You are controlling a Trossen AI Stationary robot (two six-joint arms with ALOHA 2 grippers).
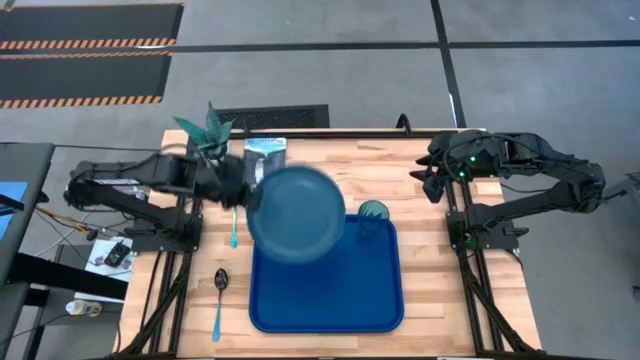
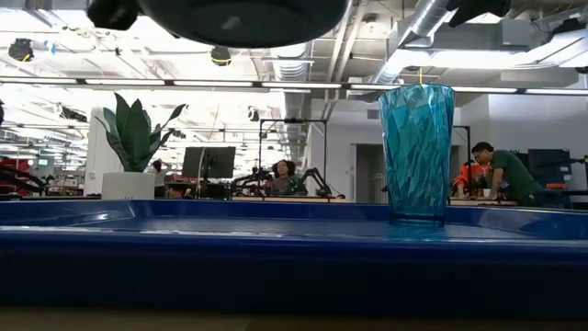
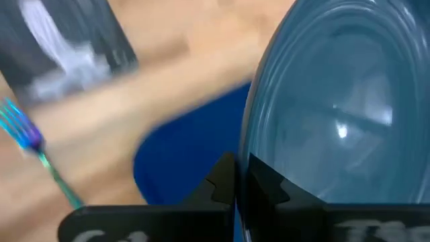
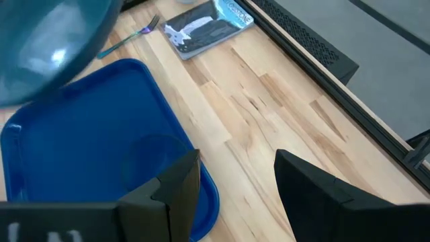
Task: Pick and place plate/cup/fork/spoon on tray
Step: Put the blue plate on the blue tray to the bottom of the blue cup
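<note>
The dark-teal plate (image 1: 295, 213) hangs in the air over the far left corner of the blue tray (image 1: 330, 295). My left gripper (image 1: 247, 188) is shut on the plate's left rim. From table height the plate's underside (image 2: 243, 18) shows above the tray (image 2: 294, 248). The teal cup (image 1: 373, 212) stands upright in the tray's far right corner and also shows in the low view (image 2: 416, 152). The fork (image 1: 234, 228) and the spoon (image 1: 220, 298) lie on the table left of the tray. My right gripper (image 4: 235, 181) is open and empty at the far right. My left gripper pinches the plate's raised rim (image 3: 247, 168) between its two fingers (image 3: 220, 183), at the plate's left edge. The fingers slant down from the table's left. The plate is lifted clear of table and tray, its hollow side up.
A picture booklet (image 1: 265, 150) and a white pot with a teal plant (image 1: 210, 130) stand at the table's far left. The fork (image 3: 33, 144) lies close below my left arm. People sit in the room beyond the table (image 2: 501, 175).
</note>
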